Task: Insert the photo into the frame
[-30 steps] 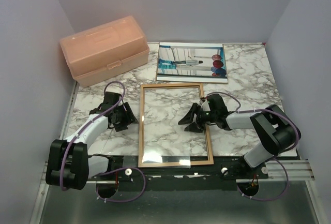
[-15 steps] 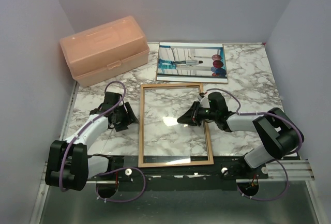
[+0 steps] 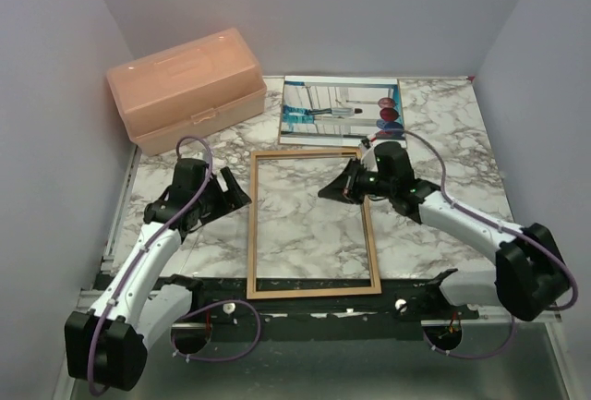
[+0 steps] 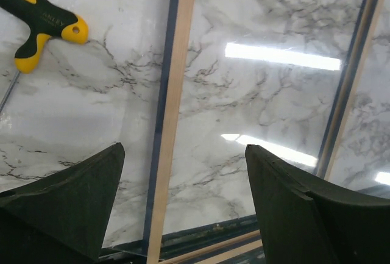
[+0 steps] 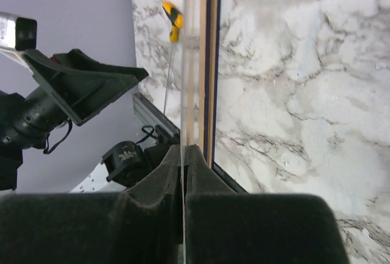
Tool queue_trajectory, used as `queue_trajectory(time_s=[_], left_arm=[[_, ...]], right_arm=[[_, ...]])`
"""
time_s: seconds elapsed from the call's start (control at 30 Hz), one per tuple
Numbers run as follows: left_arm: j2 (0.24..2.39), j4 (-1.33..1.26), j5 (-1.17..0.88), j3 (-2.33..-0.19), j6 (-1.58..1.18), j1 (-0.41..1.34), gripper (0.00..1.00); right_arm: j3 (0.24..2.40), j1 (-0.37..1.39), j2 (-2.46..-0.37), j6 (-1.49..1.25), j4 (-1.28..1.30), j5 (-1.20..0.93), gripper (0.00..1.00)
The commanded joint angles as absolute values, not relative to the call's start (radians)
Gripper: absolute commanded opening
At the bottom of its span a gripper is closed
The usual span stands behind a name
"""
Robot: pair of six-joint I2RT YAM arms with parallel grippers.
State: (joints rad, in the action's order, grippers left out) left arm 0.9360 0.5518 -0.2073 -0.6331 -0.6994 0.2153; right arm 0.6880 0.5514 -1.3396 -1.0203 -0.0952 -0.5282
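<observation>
The frame (image 3: 250, 224) lies flat mid-table, light wood face up, with a navy inner edge (image 4: 159, 124). The photo (image 3: 342, 111) lies flat behind it, apart from both grippers. My right gripper (image 3: 334, 189) is over the frame's right rail near the far end, shut on the edge of the clear pane (image 5: 184, 111). The pane shows edge-on beside the rail (image 5: 208, 63). My left gripper (image 3: 235, 199) hovers at the frame's left rail. Its fingers (image 4: 73, 206) are spread wide, with nothing between them.
A peach plastic box (image 3: 185, 86) stands at the back left. A yellow and black tool handle (image 4: 36, 20) lies on the marble left of the frame. Grey walls close in the left, right and back sides.
My right gripper has closed on the pane's edge and moved toward the frame's far end. My left gripper has opened wider and lifted beside the left rail.
</observation>
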Motion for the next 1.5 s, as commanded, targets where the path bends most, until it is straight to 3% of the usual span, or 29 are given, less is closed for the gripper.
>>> queue_trajectory(time_s=[0.0,0.23,0.47,0.63,0.8,1.13,1.37,1.47], left_arm=[[0.898,0.622,-0.150,-0.690,-0.698,0.257,0.84],[1.088,0.617,-0.073,-0.745,-0.744,0.381,0.82],[1.357,0.649,0.027,-0.844,-0.735,0.448,0.78],[1.512,0.671,0.024,-0.920,-0.689,0.472,0.69],[1.573,0.703,0.009,-1.003,-0.634,0.489,0.52],[1.791,0.828,-0.098,-1.291,-0.558,0.553,0.40],[1.842,0.817,-0.166,-1.382,-0.578,0.622,0.41],[1.804,0.758,-0.199,-1.344,-0.595,0.620,0.56]], right_arm=[[0.830,0.557,-1.212,-0.916,0.203,-0.326,0.01],[1.104,0.556,-1.138,-0.842,0.523,-0.127,0.01],[1.268,0.555,-1.112,-0.811,0.661,-0.056,0.01],[1.341,0.555,-1.118,-0.799,0.695,-0.065,0.01],[1.386,0.555,-1.126,-0.777,0.726,-0.046,0.01],[1.446,0.555,-1.111,-0.734,0.833,0.067,0.01],[1.451,0.555,-1.102,-0.719,0.888,0.118,0.01],[1.448,0.554,-1.103,-0.714,0.891,0.114,0.01]])
